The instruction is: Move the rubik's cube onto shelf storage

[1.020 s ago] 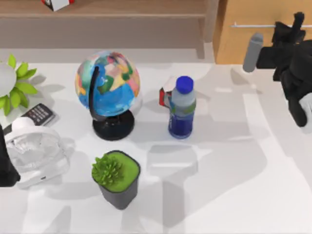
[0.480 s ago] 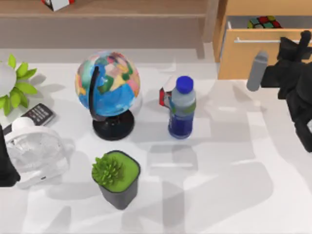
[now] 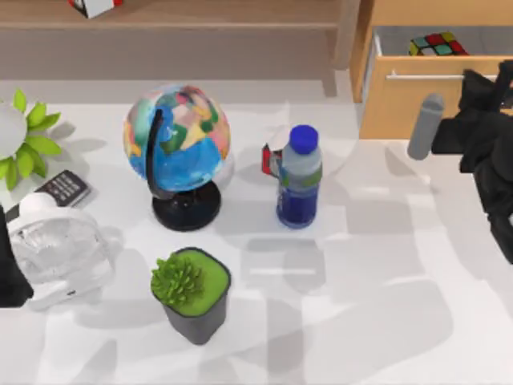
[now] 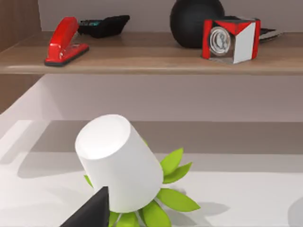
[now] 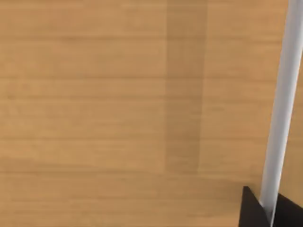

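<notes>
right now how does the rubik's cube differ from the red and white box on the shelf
The rubik's cube has many small coloured tiles in a black grid; the red-and-white box has plain red and white faces with a round silver disc. The rubik's cube lies inside the open wooden drawer at the top view's right; the red-and-white box stands on the shelf storage. Both are boxy.

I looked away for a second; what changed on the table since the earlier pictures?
The right gripper, at the silver handle, has pulled the cabinet drawer open, uncovering the rubik's cube inside. The globe, bottle and shelf storage stayed put.
</notes>
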Tool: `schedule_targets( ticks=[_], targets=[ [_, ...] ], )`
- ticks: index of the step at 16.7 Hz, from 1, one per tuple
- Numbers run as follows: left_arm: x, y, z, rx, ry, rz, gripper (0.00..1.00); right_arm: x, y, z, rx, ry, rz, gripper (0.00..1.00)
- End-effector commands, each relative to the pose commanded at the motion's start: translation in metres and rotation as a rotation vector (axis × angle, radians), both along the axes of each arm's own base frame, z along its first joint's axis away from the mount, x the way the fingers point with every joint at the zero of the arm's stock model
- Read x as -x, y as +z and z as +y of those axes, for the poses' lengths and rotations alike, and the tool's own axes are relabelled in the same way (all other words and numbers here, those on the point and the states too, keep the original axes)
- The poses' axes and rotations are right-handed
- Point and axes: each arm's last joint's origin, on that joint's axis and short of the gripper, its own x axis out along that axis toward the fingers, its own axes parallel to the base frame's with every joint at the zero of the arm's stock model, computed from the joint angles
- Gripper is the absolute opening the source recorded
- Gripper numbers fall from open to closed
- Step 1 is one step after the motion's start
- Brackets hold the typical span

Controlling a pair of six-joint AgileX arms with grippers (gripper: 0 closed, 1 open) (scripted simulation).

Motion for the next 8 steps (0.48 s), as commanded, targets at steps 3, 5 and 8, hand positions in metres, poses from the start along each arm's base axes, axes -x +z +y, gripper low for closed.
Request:
schedule_targets(
  ticks=[3, 5, 8],
  targets=[
    [0.0, 0.0, 0.0, 0.0, 0.0, 0.0, 1.0, 0.023, -0.001, 0.001, 0.0, 0.0, 0.003, 0.0],
    [0.0, 0.0, 0.0, 0.0, 0.0, 0.0, 1.0, 0.043, -0.003, 0.0, 0.003, 0.0, 0.013, 0.0],
    [0.0, 0.0, 0.0, 0.0, 0.0, 0.0, 1.0, 0.059, -0.001, 0.0, 0.001, 0.0, 0.004, 0.0]
  ],
)
